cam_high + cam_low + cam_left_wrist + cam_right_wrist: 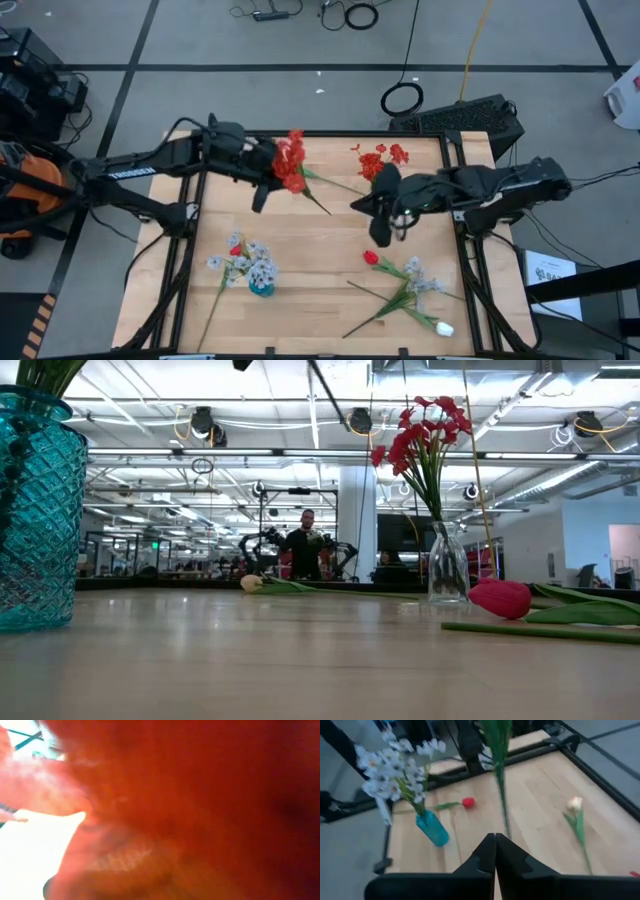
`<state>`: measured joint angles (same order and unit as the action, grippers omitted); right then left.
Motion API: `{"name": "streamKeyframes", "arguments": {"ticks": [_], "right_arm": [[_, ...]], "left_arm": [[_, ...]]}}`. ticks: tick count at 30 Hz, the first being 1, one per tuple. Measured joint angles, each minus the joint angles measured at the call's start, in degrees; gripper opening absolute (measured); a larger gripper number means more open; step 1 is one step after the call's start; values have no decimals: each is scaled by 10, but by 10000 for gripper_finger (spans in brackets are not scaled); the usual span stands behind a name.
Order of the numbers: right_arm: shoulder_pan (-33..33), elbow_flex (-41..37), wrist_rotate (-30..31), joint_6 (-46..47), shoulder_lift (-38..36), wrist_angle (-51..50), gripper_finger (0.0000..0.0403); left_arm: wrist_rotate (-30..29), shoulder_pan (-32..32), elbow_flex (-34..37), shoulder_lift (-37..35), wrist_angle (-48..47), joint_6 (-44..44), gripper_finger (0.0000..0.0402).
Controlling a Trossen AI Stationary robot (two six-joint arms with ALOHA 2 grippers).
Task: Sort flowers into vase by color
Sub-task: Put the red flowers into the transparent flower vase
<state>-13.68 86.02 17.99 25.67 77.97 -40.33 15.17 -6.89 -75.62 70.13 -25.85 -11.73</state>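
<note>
My left gripper (270,178) hangs over the far left of the table, shut on a red blossom cluster (290,163); red petals fill the left wrist view. The cluster's green stem (501,795) slants down, and its free end (328,210) is close to my right gripper (495,837), which is shut at mid-table (356,205). A clear vase (447,570) at the far right holds red blossoms (380,160). A teal vase (432,827) at the near left holds pale sprays (255,265). My left gripper holds the red blossom cluster up by its head end, lifted clear of the table, with the stem (315,195) trailing down toward the table's right. The blossoms hide the place of contact. My right gripper: I cannot tell whether its shut fingertips touch the stem's free end (507,832).
A red tulip (371,258), a pale spray (420,282) and a cream tulip (443,328) lie at the near right. Another red tulip (467,802) lies beyond the teal vase, and a cream tulip (575,802) lies toward the far edge. A person (305,545) stands far off in the room.
</note>
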Motion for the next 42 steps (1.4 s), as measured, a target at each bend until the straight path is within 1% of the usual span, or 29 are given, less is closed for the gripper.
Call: {"name": "streamKeyframes", "arguments": {"ticks": [3, 6, 9, 13, 17, 21, 28, 32, 35, 37, 42], "right_arm": [[-17, 64, 29, 4, 46, -53, 0], [-24, 110, 30, -4, 84, -86, 0], [-23, 120, 27, -21, 109, -81, 0], [-18, 121, 31, -26, 131, -73, 14], [-12, 121, 27, -11, 153, -62, 45], [-13, 121, 27, -13, 169, -37, 88], [-10, 121, 29, -26, 185, 10, 168], [-5, 121, 32, -42, 185, 34, 196], [1, 121, 32, -43, 185, 37, 199], [4, 121, 32, -43, 185, 38, 192], [11, 121, 33, -56, 194, 46, 146]], "left_arm": [[-20, 36, 0, 10, 12, 0, 10], [-50, 66, 0, 15, 16, 0, 10], [-80, 88, 0, 18, 19, 0, 10], [-88, 105, 0, 18, 19, 0, 11], [-106, 108, 0, 18, 19, 5, 11], [-122, 108, 0, 18, 17, 5, 11], [-123, 108, 0, 18, 13, 5, 11], [-123, 108, 0, 18, 14, 5, 11], [-123, 107, 0, 18, 14, 5, 11], [-123, 107, 0, 18, 16, 6, 11], [-123, 107, 0, 18, 23, 6, 11]]}}
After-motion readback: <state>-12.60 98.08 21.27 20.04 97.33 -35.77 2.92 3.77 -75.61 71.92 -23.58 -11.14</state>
